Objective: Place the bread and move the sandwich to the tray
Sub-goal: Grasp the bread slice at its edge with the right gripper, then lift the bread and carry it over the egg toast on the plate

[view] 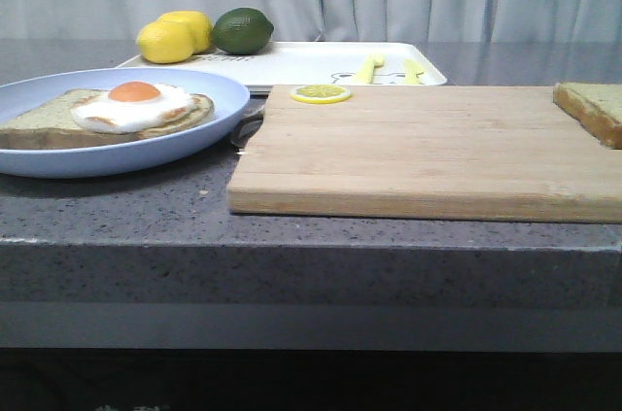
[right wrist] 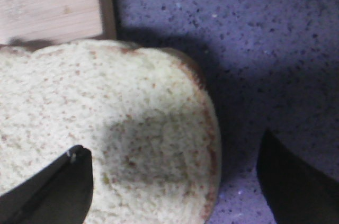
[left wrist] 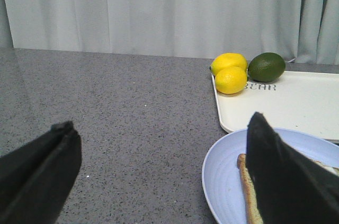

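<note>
The bread lies at the far right end of the wooden cutting board, cut off by the picture's edge. In the right wrist view the bread fills the space under my right gripper. That gripper is open, with one finger over the crumb and the other over the counter beyond the crust. No closed sandwich shows. A slice topped with a fried egg rests on the pale blue plate. My left gripper hangs open beside the plate, holding nothing. The white tray sits behind.
Two lemons and an avocado sit on the tray's left end, and yellow utensils lie on its right part. A lemon slice lies on the board's back edge. Neither arm appears in the front view.
</note>
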Robot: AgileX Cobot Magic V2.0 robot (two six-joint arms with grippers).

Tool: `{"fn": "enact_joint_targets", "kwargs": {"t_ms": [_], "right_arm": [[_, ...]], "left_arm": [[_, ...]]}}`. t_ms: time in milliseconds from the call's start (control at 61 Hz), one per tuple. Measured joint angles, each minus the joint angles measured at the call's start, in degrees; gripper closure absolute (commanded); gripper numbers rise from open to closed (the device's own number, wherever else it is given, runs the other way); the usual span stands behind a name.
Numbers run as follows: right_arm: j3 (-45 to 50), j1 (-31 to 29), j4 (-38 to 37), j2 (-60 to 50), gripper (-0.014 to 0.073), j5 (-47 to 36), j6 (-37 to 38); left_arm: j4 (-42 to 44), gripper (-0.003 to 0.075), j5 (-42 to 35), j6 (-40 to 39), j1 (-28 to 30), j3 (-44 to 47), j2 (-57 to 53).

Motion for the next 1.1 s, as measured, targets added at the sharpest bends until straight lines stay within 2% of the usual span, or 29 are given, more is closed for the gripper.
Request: {"fn": "enact_joint_targets", "kwargs": {"t_ms": [311, 377, 443, 574, 639, 721, 1000, 1098], "right_arm": [[-0.24, -0.04, 4.10, 3.44, -0.0041, 1.35, -2.75], [-0.26, -0.04, 4.47, 3.49, -0.0005, 1.48, -2.77], [-0.26, -0.04, 4.95, 3.57, 0.0092, 1.75, -2.86], [-0.26, -0.04, 5.96, 3.81, 0.0421, 2.59, -2.90], [-0.37, -0.04, 6.68, 3.81, 0.0557, 3.00, -2.90], [-0.61, -0.04, 7.47, 3.70, 0.0659, 3.47, -2.90], [-0.71, -0.04, 7.25, -2.21, 0.0676, 3.80, -2.90], [-0.71, -0.04, 9.51, -5.75, 0.0676, 5.07, -2.90]], "left_arm": [[0.00, 0.0101, 0.00, 0.00, 0.00, 0.00, 0.00], [0.00, 0.0101, -0.11, 0.00, 0.00, 0.00, 0.00], [0.00, 0.0101, -0.32, 0.00, 0.00, 0.00, 0.00], [0.00, 0.0101, -0.46, 0.00, 0.00, 0.00, 0.00], [0.00, 0.0101, -0.46, 0.00, 0.00, 0.00, 0.00], [0.00, 0.0101, -0.46, 0.00, 0.00, 0.00, 0.00], [0.00, 0.0101, -0.48, 0.00, 0.00, 0.00, 0.00], [0.00, 0.0101, -0.58, 0.00, 0.00, 0.00, 0.00]]}}
